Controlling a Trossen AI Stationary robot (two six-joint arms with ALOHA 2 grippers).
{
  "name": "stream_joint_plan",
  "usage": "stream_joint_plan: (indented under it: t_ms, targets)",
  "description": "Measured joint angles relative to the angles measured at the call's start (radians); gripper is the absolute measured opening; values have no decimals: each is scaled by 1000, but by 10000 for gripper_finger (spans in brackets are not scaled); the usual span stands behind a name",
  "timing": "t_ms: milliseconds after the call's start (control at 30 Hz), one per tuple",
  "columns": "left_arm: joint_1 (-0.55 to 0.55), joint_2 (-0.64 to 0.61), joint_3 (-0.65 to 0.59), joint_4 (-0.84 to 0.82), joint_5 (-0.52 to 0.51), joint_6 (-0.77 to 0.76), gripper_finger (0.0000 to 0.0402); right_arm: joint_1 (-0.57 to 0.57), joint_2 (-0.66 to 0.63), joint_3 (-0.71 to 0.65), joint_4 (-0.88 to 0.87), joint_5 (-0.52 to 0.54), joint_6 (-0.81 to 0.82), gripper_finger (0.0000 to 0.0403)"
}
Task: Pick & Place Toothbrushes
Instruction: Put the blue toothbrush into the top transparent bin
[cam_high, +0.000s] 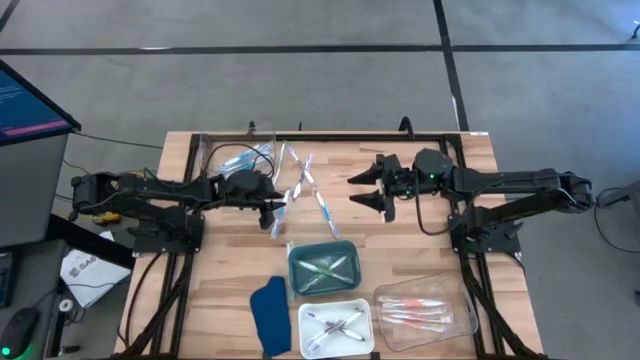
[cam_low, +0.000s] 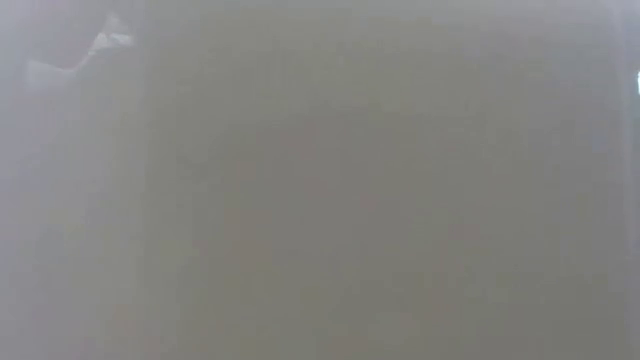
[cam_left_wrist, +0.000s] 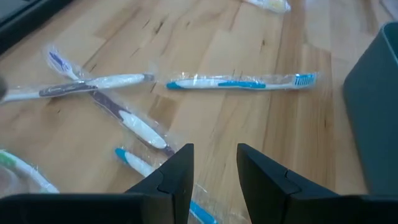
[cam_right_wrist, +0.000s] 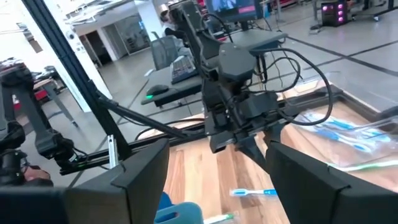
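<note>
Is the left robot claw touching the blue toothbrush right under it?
No, it is held above it. In the left wrist view the left gripper hides where the blue toothbrush passes beneath its fingers.

Grey carpet floor (cam_high: 300, 90) with dark seams, monitor (cam_high: 25, 105) at left, possibly desks beyond.

We could read no complete text anywhere. A white packet (cam_high: 88, 272) on the floor left of the table (cam_high: 420, 230) bore dark letters too small to decipher. The monitor (cam_high: 28, 105) showed only illegible lines.

Two black jointed arms, looping black cables, wedge-shaped dark fingers (cam_left_wrist: 183, 180) (matte), green light.
</note>
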Motion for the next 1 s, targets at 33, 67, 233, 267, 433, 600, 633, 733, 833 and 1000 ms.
stream_joint_plan:
  t_ms: [33,67,233,267,433,600,633,733,833,1000]
  targets:
    - [0,0,3,-9,0,0,115,0,0,0,0,0,0,260]
    - [0,0,3,-16,0,0,115,0,0,0,0,0,0,260]
    - [0,0,3,-16,-72,0,115,4,0,0,0,0,0,260]
    - [0,0,3,-17,-105,1,115,4,0,0,0,0,0,260]
    - [0,0,3,-68,-143,70,115,4,0,0,-7,0,0,260]
    - [-9,0,4,-102,-75,154,115,4,0,0,-10,0,0,260]
    - [-16,0,4,-102,-68,181,115,4,0,0,-10,0,0,260]
    - [-52,19,4,-94,-64,265,115,4,0,0,-10,0,-12,260]
    - [-72,69,5,-44,-69,377,115,4,0,0,-10,0,-15,260]
    - [-78,203,4,91,-73,564,115,4,1,0,-10,0,-15,260]
